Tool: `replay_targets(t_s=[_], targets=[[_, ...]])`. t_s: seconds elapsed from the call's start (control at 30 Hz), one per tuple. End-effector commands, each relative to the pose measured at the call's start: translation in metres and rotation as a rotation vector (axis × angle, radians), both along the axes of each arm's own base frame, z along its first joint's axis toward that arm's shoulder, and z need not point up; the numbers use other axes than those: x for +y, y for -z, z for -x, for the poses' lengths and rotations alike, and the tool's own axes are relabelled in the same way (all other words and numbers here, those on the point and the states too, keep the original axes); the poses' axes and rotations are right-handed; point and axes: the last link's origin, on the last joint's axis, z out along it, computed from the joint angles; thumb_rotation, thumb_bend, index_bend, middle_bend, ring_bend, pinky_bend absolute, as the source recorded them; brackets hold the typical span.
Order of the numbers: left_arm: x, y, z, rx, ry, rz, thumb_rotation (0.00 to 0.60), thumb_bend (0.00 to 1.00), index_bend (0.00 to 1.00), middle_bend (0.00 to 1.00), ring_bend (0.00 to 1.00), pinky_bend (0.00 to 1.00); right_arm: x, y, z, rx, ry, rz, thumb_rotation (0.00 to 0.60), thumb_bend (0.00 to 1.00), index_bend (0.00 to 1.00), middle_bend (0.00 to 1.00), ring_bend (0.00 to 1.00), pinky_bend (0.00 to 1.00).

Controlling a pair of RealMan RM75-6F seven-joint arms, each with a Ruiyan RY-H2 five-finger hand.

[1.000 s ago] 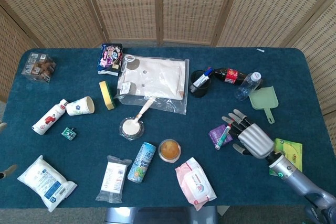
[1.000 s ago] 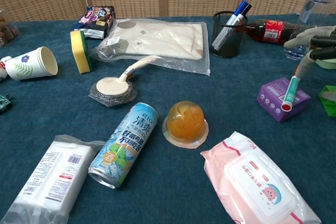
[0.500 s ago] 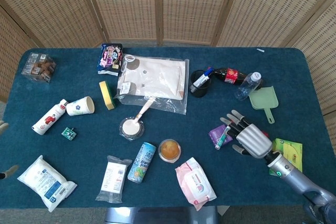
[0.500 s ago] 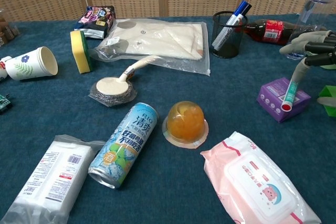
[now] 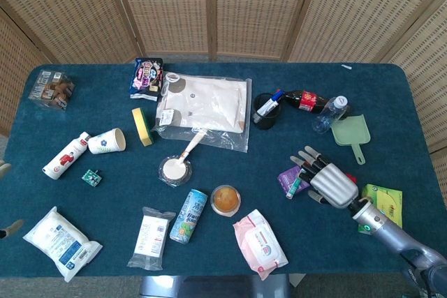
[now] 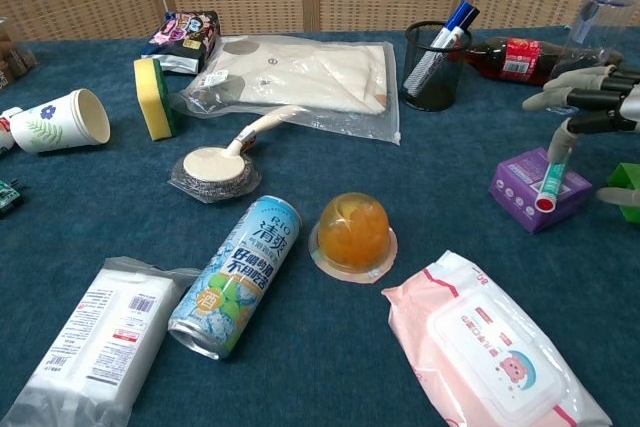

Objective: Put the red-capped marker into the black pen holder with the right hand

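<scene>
Your right hand [image 5: 330,183] has slid in over the last second toward the red-capped marker [image 6: 550,179], and the fingers [image 6: 572,101] have dropped from hovering to right at the marker's upper end (contact likely, but you can't confirm it from either view). Fingers are spread and extended, nothing lifted, so I'd call it wide and empty, pre-grasp.

The marker hasn't moved: it lies tilted across the purple box [image 6: 522,184], red cap at the far, upper end, barrel running up under your fingertips. The thumb [image 6: 625,195] sits off to the side of the box, not yet opposing.

That means approach is about done; closing on the barrel is next. The black pen holder [image 6: 431,65] stands well beyond the purple box, up and to its left, already carrying a blue-capped marker [image 6: 448,29].

Left hand barely shows at the head view's left edge; can't tell its state.
</scene>
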Motion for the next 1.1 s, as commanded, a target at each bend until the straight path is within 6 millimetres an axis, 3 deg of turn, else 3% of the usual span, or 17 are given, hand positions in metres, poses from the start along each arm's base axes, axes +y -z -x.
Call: replay_targets(t_s=[0.03, 0.37, 0.5, 0.7, 0.8, 1.1], targets=[[0.0, 0.0, 0.0, 0.0, 0.001, 0.001, 0.6, 0.07, 0.0, 0.0, 0.0, 0.0, -0.001, 0.001, 0.0, 0.006, -0.002, 0.0, 0.6, 0.35, 0.36, 0.03, 0.0, 0.1], [0.0, 0.0, 0.0, -0.003, 0.0, 0.005, 0.6, 0.07, 0.0, 0.0, 0.0, 0.0, -0.004, 0.003, -0.003, 0.044, -0.02, -0.001, 0.6, 0.34, 0.39, 0.03, 0.0, 0.1], [0.0, 0.0, 0.0, -0.004, 0.001, 0.005, 0.6, 0.07, 0.0, 0.0, 0.0, 0.0, -0.004, 0.004, -0.003, 0.04, -0.018, -0.006, 0.6, 0.31, 0.45, 0.04, 0.0, 0.1], [0.0, 0.0, 0.0, -0.006, 0.002, 0.006, 0.6, 0.07, 0.0, 0.0, 0.0, 0.0, -0.001, 0.007, -0.004, 0.02, -0.021, -0.011, 0.6, 0.28, 0.63, 0.06, 0.0, 0.1], [0.0, -0.001, 0.0, -0.007, 0.002, 0.006, 0.6, 0.07, 0.0, 0.0, 0.0, 0.0, 0.0, 0.007, -0.005, -0.005, -0.012, -0.014, 0.6, 0.28, 0.66, 0.06, 0.0, 0.11], [0.0, -0.001, 0.0, -0.009, 0.002, 0.009, 0.6, 0.07, 0.0, 0.0, 0.0, 0.0, -0.003, -0.01, -0.014, -0.061, -0.042, 0.036, 0.6, 0.28, 0.68, 0.08, 0.0, 0.11]])
